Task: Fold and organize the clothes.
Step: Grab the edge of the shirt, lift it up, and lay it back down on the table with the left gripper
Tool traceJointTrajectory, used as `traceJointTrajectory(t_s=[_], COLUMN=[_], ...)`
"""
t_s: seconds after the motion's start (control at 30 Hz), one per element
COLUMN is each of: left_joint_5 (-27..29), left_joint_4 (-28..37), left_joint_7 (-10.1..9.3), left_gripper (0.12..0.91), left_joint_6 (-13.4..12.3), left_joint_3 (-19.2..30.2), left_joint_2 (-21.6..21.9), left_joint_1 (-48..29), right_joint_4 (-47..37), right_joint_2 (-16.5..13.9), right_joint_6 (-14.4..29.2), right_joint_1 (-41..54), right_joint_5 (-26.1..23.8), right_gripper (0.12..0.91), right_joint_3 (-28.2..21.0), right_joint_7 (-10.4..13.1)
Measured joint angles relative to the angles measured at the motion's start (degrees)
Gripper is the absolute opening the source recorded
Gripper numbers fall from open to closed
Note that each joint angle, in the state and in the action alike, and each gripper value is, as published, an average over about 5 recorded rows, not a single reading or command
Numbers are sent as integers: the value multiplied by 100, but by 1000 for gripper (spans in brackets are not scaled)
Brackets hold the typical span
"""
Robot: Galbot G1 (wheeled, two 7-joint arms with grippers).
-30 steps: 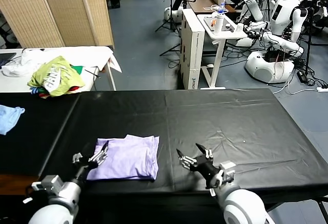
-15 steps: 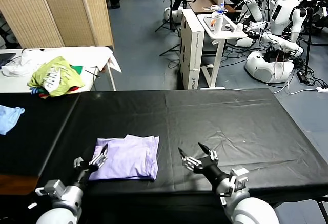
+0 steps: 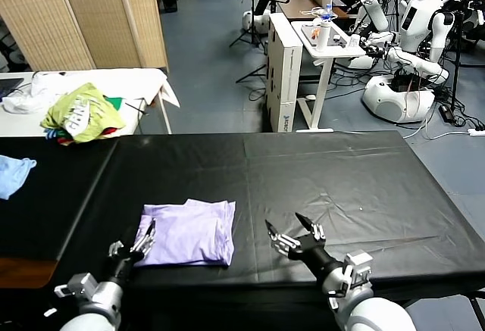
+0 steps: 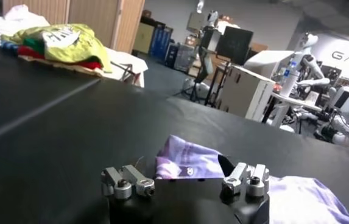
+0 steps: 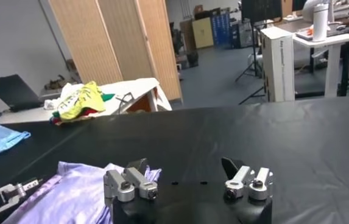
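The lavender T-shirt lies folded in a flat rectangle on the black table, near its front edge, left of centre. My left gripper is open and empty, low at the shirt's front left corner. In the left wrist view the shirt lies just beyond that gripper. My right gripper is open and empty, just right of the shirt, over bare table. In the right wrist view this gripper has the shirt off to one side.
A lime-green and white garment heap lies on a white side table at the back left. A small light-blue cloth lies at the table's far left. A folding screen and other robots stand behind.
The left gripper has lowered and the right gripper has risen. The shirt has not moved.
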Motion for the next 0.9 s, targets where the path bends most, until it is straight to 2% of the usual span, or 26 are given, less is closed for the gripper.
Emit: traceJointTrajectory(t_s=[0.27,0.37,0.53,0.63,0.77,0.9], left_joint_5=[1,1,17,8,0,213], left_joint_4=[122,133,184,181,104,4], left_joint_7=[45,59,80,102,99,57], left_gripper=[777,679,384,247,182,172], left_joint_6=[-48,-57,-71,-69,-34,-57], left_joint_3=[-34,-35,-16,-3,5,-32], left_joint_2=[-3,-12,-36,-45,-43,32], left_joint_1=[22,36,51,67,76,99], right_joint_4=[18,23,30,34,25,-25], right_joint_2=[0,1,9,12,28,53], right_joint_6=[-8,-10,-13,-15,-15,-10], right_joint_1=[-1,4,15,16,29,25], right_joint_5=[-5,-8,-17,-21,-29,-72], right_gripper=[907,907,907,907,907,907], right_joint_3=[-7,-11,-15,-15,-23,-35], right_joint_7=[1,2,4,4,7,12])
